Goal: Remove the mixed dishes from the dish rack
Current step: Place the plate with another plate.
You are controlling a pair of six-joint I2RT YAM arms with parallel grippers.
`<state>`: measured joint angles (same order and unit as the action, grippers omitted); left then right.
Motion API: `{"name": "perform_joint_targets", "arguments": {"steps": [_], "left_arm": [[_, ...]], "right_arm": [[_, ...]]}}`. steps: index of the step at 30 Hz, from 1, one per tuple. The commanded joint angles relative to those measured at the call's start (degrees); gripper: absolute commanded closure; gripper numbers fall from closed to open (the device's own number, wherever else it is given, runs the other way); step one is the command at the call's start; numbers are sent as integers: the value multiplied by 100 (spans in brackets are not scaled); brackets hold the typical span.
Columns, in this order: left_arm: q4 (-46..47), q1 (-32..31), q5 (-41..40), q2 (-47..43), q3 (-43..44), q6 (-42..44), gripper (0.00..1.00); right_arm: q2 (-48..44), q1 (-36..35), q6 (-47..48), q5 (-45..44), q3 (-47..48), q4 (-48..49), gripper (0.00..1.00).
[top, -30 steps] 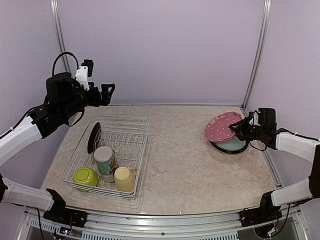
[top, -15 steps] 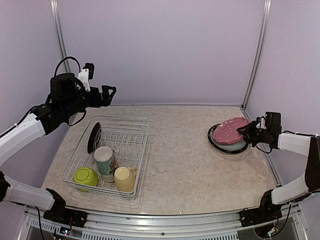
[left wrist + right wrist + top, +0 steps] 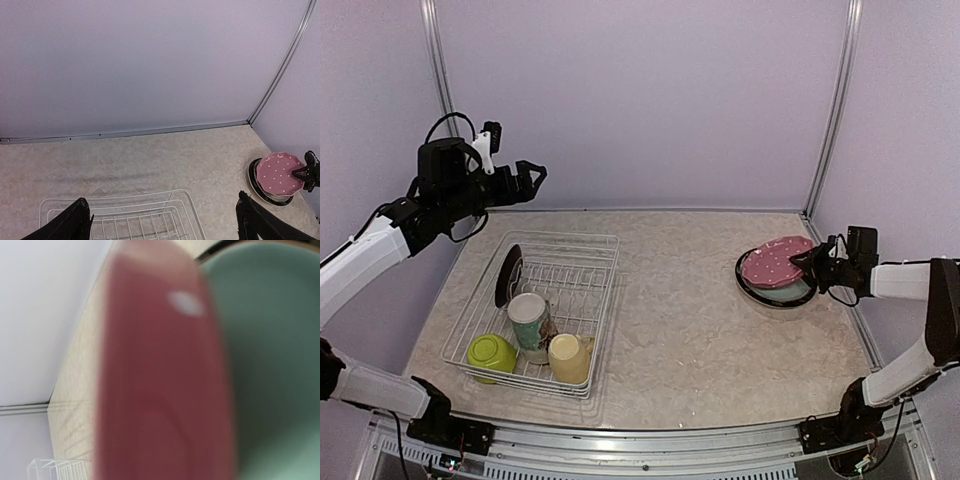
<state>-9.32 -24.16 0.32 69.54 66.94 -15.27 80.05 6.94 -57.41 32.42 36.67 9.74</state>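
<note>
I am keeping watch remotely, right gripper [image 3: 808,266] clamping the pink dotted plate [image 3: 772,262], tilting over the green plate [image 3: 790,292], left gripper [image 3: 532,175] hanging spread open above the dish rack [image 3: 612,290], bowl [image 3: 491,352] sitting inside

A pink plate [image 3: 775,262] with small white dots sits over a pale green plate [image 3: 786,291], itself on a black plate [image 3: 746,277]. The dish rack [image 3: 595,243] is white wire. It holds a black dish [image 3: 507,274], a lime-green bowl [image 3: 491,353], a pale yellow mug [image 3: 569,357] and a white mug [image 3: 528,320] with a greenish print. The desk [image 3: 680,320] is marbled beige and the walls [image 3: 640,100] are pale lilac.
</note>
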Motion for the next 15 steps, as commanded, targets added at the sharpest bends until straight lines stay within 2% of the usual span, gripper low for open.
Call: {"name": "perform_joint_targets", "arguments": {"steps": [1,9,15], "left_arm": [[-262,117,292,116,166,-218,4],[-285,134,361,143,179,-222,4],[-318,137,354,172,201,-253,4]], "right_arm": [[-42,71,221,207,-13,415,71],[-115,73,945,0,159,-611,56],[-291,70,1250,-247,238,-1134,36]]}}
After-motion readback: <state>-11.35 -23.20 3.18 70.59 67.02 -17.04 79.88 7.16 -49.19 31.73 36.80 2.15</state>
